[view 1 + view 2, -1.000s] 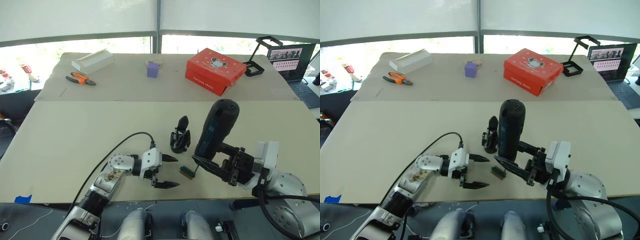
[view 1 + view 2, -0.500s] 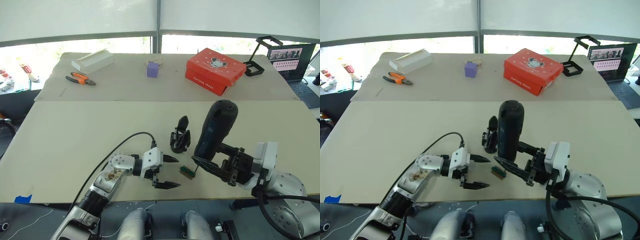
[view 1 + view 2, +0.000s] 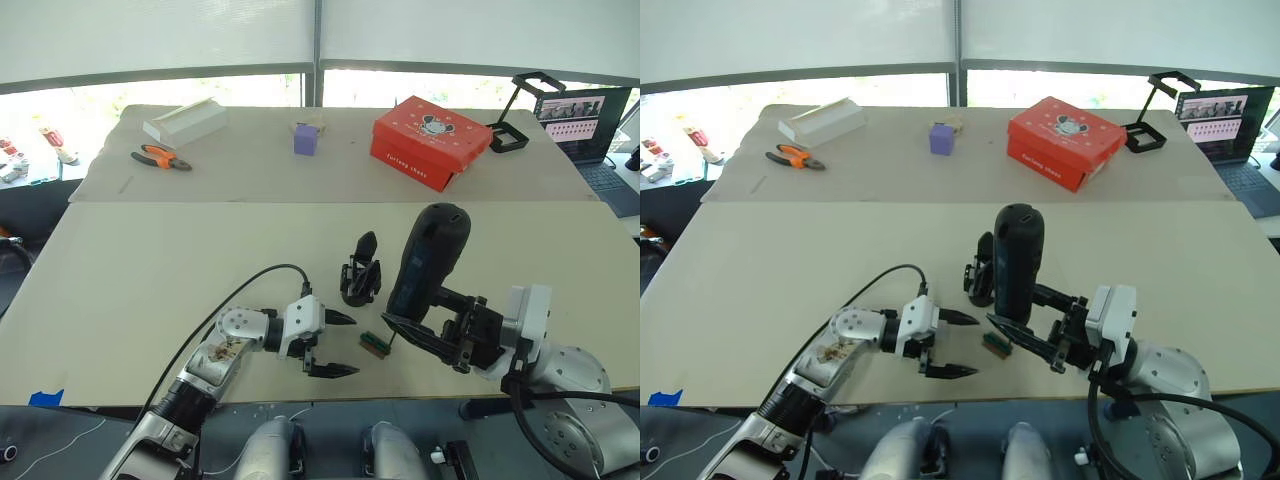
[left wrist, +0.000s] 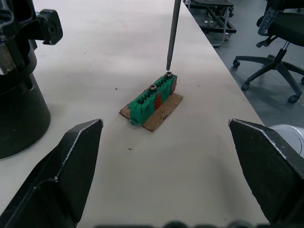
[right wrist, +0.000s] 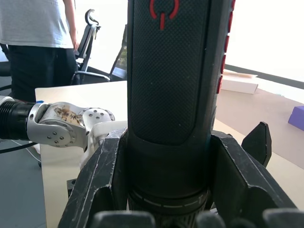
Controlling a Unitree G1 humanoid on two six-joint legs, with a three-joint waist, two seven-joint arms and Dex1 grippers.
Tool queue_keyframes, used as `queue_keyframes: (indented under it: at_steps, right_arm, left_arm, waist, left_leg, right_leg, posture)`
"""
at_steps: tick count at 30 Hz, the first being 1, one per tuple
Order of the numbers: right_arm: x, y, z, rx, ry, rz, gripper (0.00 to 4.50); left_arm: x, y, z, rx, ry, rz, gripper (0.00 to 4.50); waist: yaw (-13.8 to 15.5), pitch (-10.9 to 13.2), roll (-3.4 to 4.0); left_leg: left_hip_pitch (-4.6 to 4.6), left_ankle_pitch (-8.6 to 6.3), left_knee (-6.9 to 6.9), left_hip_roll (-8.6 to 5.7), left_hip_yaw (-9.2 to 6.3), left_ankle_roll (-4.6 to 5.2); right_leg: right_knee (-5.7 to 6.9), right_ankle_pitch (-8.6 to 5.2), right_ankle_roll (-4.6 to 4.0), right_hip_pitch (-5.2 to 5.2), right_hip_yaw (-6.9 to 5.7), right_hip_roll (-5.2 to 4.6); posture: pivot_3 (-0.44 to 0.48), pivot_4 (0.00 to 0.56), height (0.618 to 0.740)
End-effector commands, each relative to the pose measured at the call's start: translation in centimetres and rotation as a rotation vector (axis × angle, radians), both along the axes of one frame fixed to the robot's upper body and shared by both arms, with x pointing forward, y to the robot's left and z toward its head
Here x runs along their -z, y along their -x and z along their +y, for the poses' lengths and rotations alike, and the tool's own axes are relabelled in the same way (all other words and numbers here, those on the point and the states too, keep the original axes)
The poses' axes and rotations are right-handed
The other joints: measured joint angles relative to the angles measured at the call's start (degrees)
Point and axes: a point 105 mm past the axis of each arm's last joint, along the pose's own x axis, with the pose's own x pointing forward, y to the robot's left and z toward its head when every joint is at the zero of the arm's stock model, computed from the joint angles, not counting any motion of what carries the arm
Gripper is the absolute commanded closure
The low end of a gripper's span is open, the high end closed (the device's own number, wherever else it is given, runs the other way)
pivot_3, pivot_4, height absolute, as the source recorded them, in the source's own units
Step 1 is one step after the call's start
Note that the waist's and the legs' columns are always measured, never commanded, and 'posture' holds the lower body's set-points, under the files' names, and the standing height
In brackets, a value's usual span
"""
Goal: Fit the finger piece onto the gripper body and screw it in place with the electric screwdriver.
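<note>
While upright, electric screwdriver (image 3: 428, 260) points down — bit on green block (image 4: 153, 97).

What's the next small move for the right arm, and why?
Probably lower the long black pen-shaped electric screwdriver slightly. The right gripper is shut on it, and its thin metal bit hangs just above a screw in the small green-and-brown block, apparently lined up but not clearly seated.
</note>
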Motion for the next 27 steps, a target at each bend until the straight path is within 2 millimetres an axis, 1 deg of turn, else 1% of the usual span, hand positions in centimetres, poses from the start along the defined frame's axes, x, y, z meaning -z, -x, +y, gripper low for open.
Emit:
queue_keyframes:
  at_steps: [1, 27]
  right_arm:
    - [-1.17, 0.46, 0.17, -0.014, -0.022, -0.067, 2.59]
    - [-0.57, 0.42, 0.17, -0.009, -0.01, -0.05, 2.59]
  left_arm:
    - [-0.23, 0.08, -0.09, 0.003, 0.019, -0.019, 0.0]
    - [0.64, 0.08, 0.09, -0.005, 0.021, -0.017, 0.0]
  waist:
    - [0.0, 0.0, 0.0]
    - [0.2, 0.0, 0.0]
  left_leg:
    - [0.0, 0.0, 0.0, 0.0, 0.0, 0.0]
    - [0.01, 0.0, 0.0, 0.0, 0.0, 0.0]
  right_leg:
    - [0.0, 0.0, 0.0, 0.0, 0.0, 0.0]
    - [0.0, 0.0, 0.0, 0.02, 0.0, 0.0]
  posture:
    - [0.0, 0.15, 0.74]
    - [0.0, 0.15, 0.74]
